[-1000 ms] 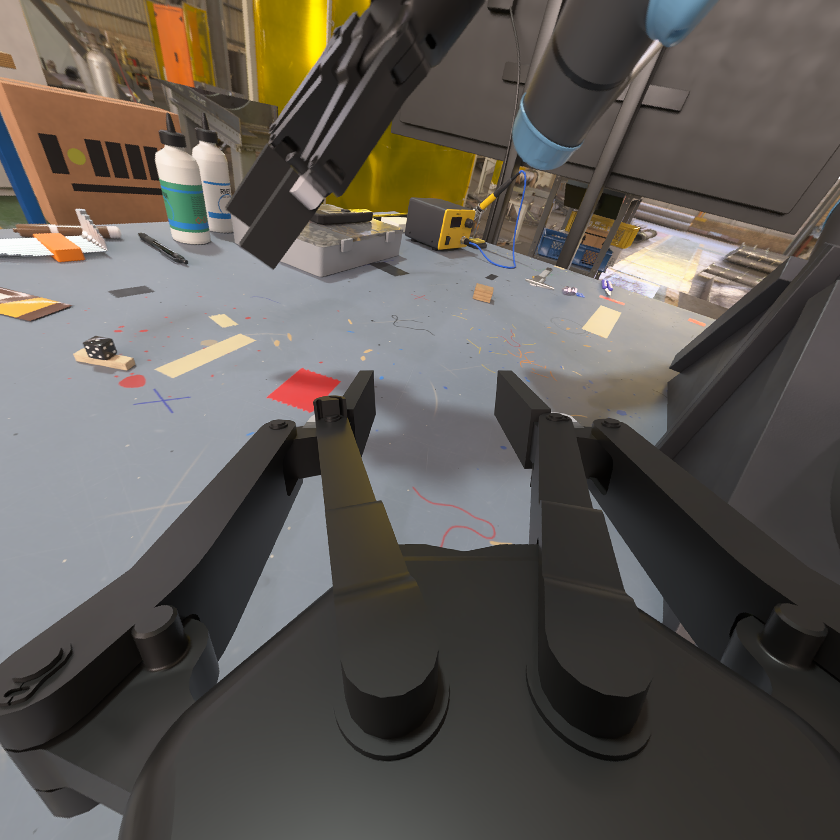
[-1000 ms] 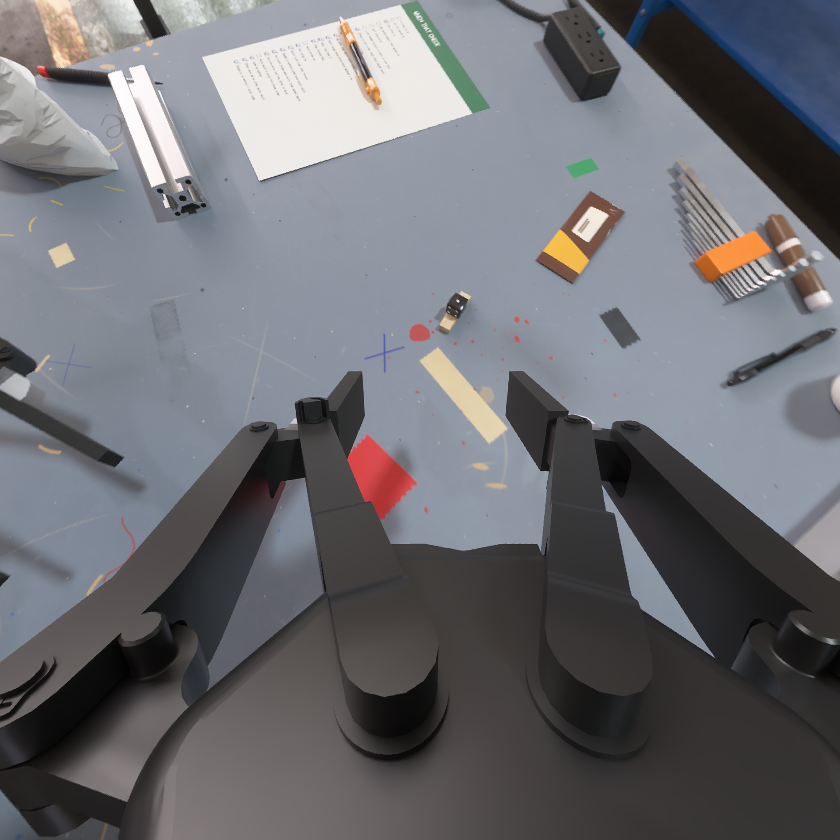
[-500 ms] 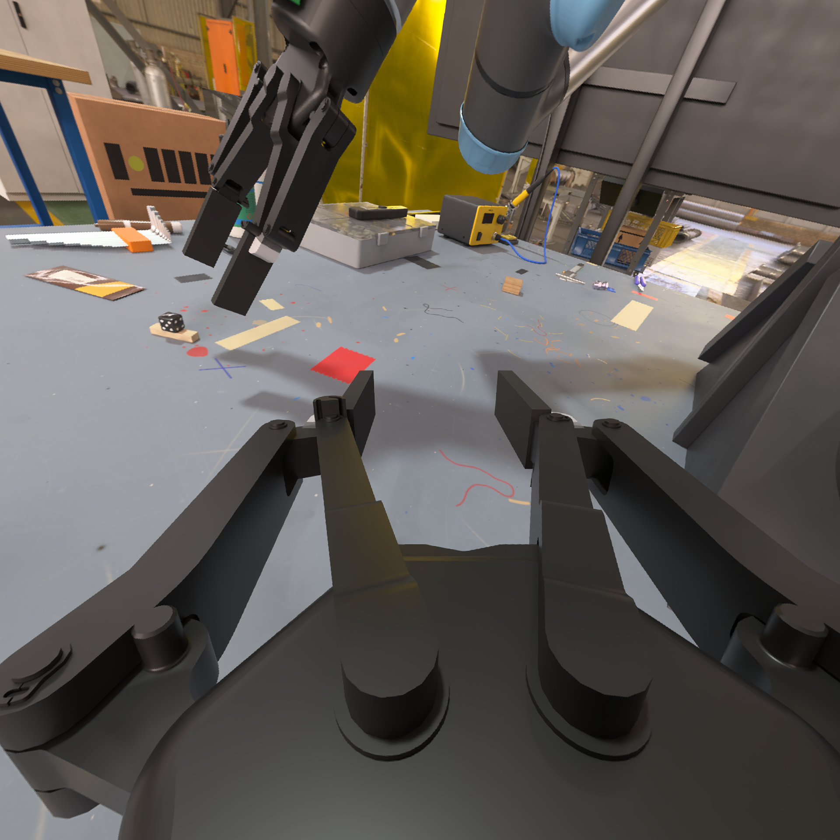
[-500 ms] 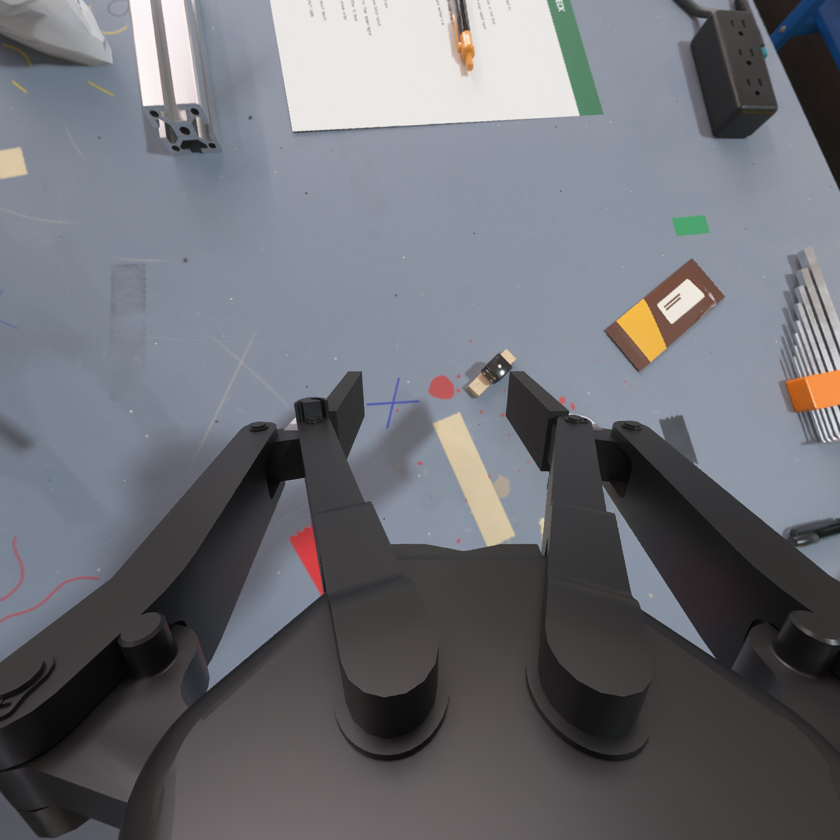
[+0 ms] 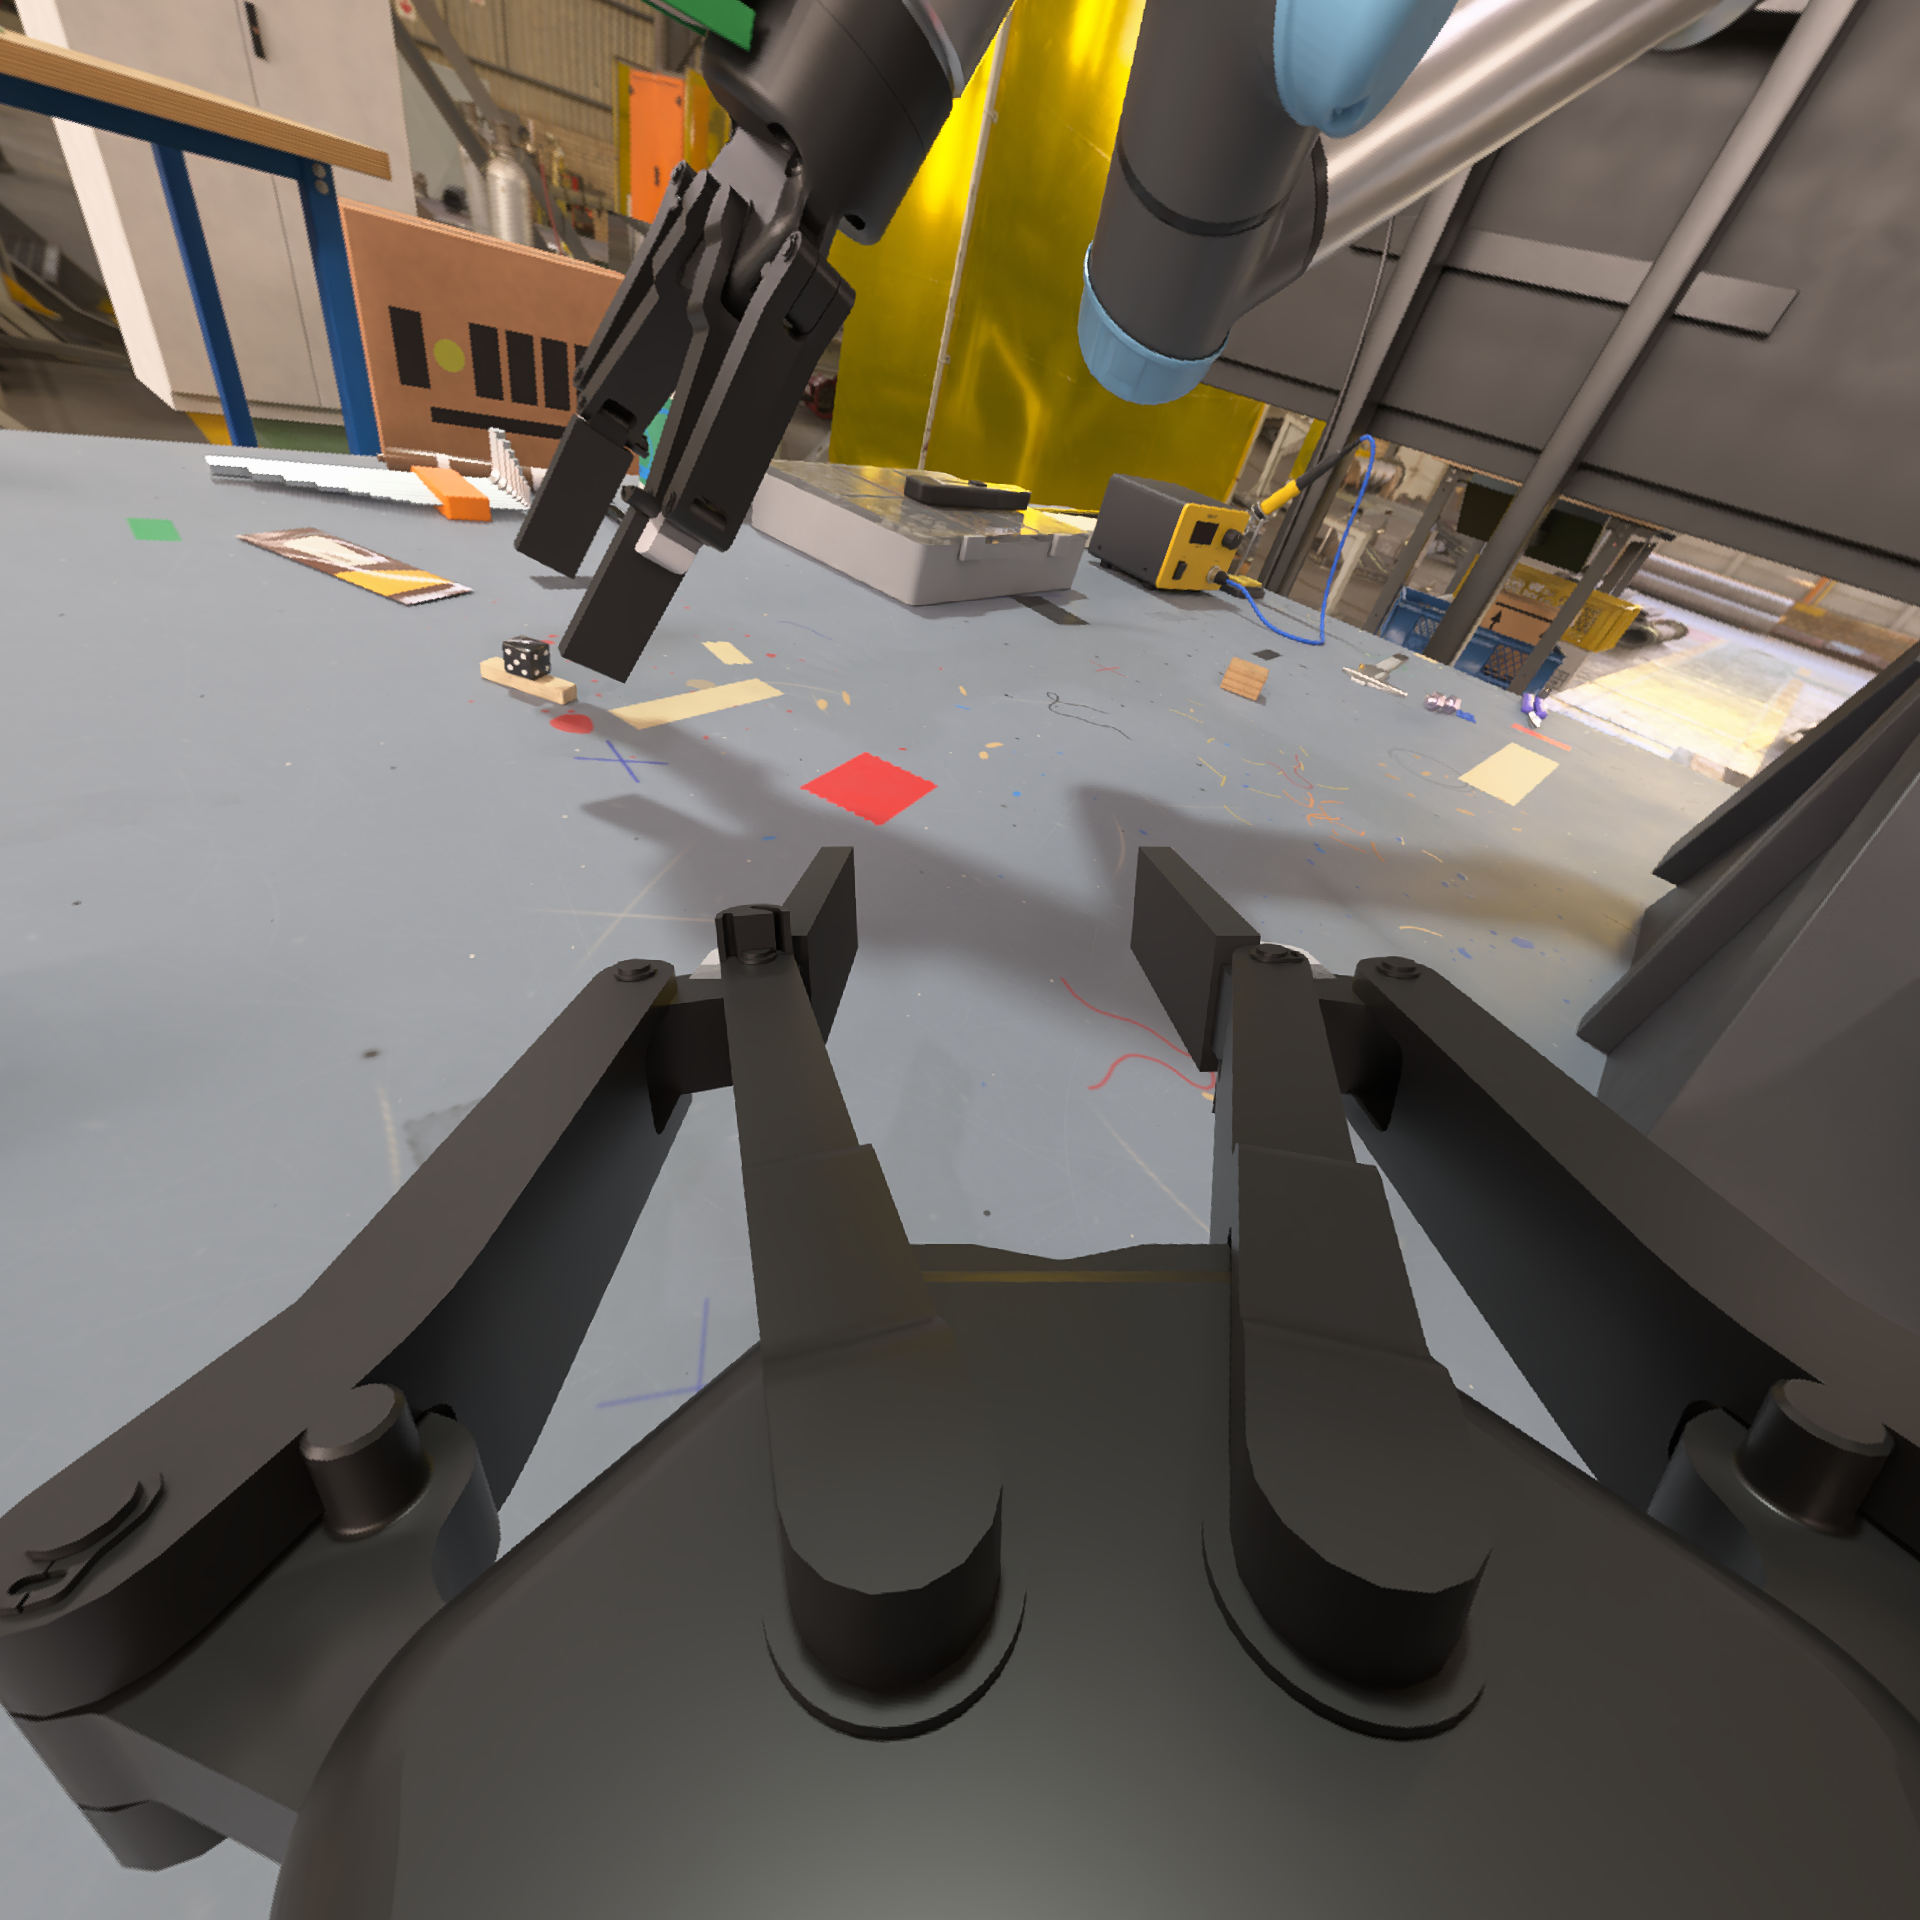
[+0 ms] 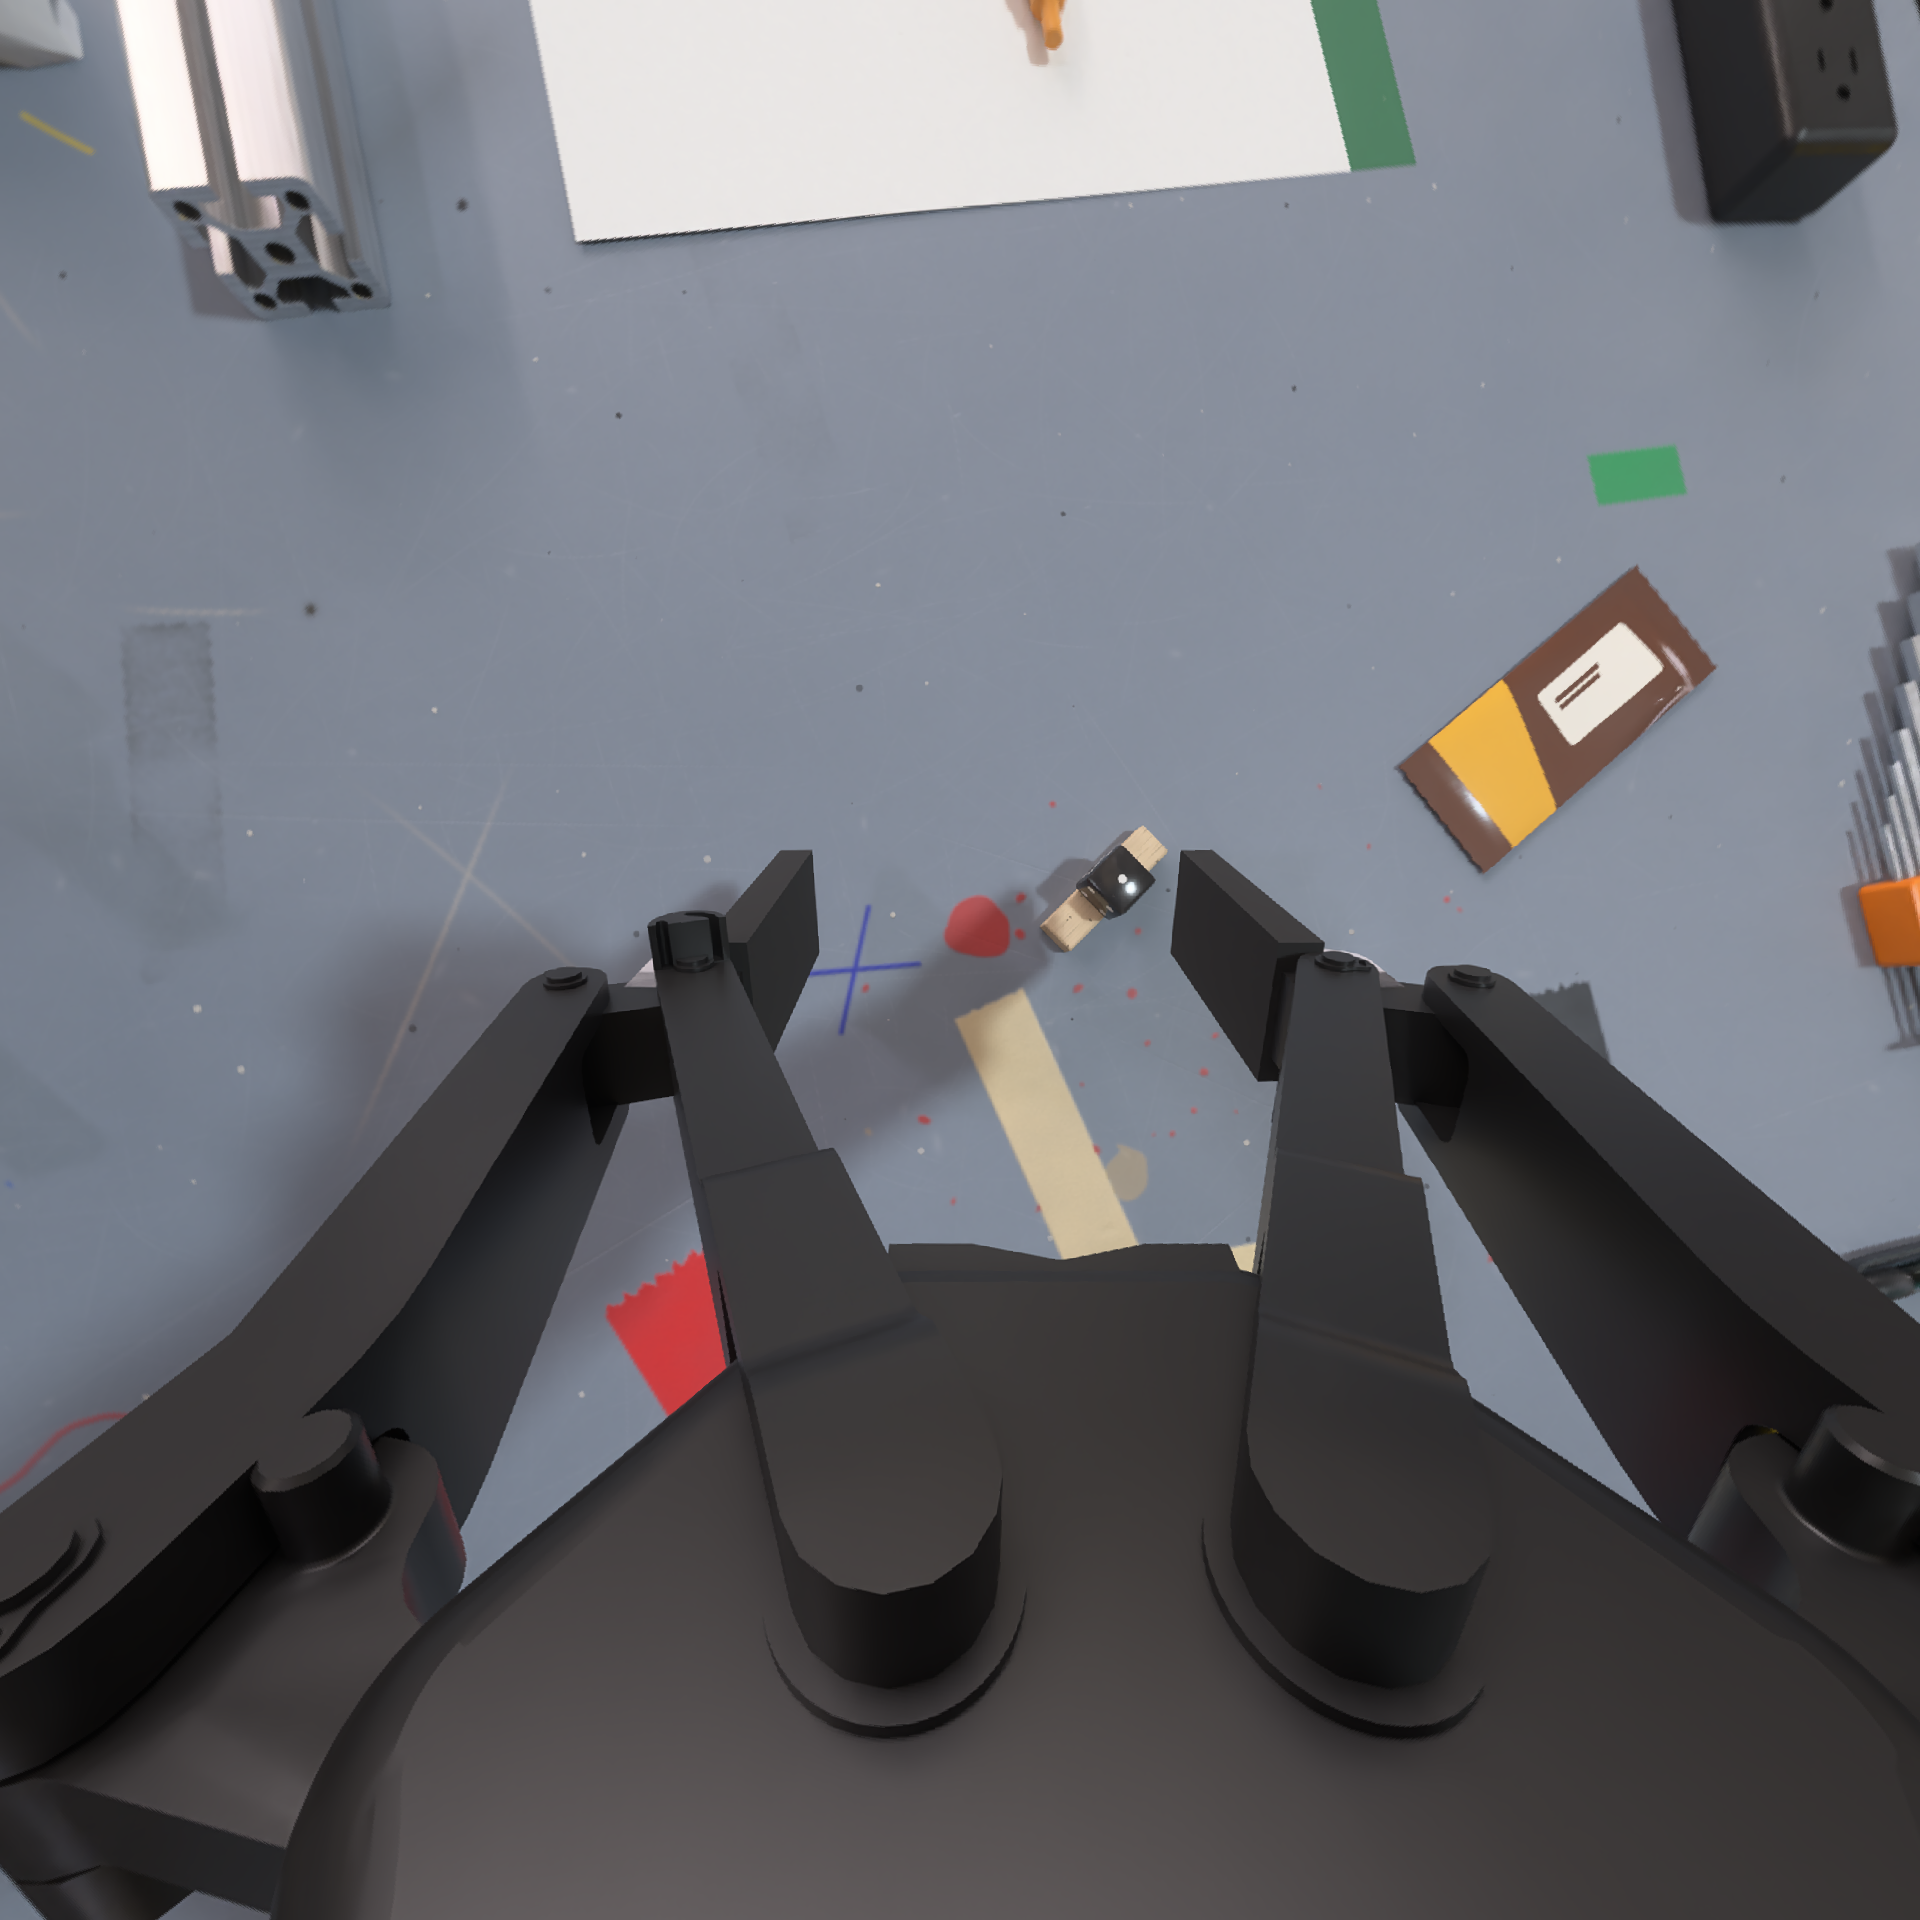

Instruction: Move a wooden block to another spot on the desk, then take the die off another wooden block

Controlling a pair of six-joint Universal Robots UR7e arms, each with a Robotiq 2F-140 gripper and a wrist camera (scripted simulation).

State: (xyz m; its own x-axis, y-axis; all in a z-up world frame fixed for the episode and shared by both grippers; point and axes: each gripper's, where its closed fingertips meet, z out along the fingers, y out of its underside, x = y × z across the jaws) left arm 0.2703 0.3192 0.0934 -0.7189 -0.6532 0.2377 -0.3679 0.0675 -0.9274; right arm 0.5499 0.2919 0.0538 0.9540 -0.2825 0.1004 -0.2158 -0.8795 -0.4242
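Observation:
A black die (image 6: 1117, 883) sits on a small flat wooden block (image 6: 1070, 923) on the grey desk. It shows between my right gripper's (image 6: 992, 904) open fingers, nearer the right one and farther off. In the left wrist view the die (image 5: 526, 657) rests on that block (image 5: 528, 682) at the far left, with the right gripper (image 5: 587, 608) open just above and right of it. A second wooden block (image 5: 1244, 680) lies alone far back, right of middle. My left gripper (image 5: 992, 899) is open and empty above the bare desk.
A candy bar wrapper (image 6: 1555, 719), a white paper sheet (image 6: 956, 99), an aluminium profile (image 6: 249, 156), a black power strip (image 6: 1782, 94) and hex keys (image 6: 1896, 831) surround the die. A grey case (image 5: 920, 535) and a yellow soldering station (image 5: 1179, 535) stand at the back.
The right gripper has moved down and toward the die, which now lies between its fingertips in its view. The left wrist view has tilted slightly; both grippers stay open.

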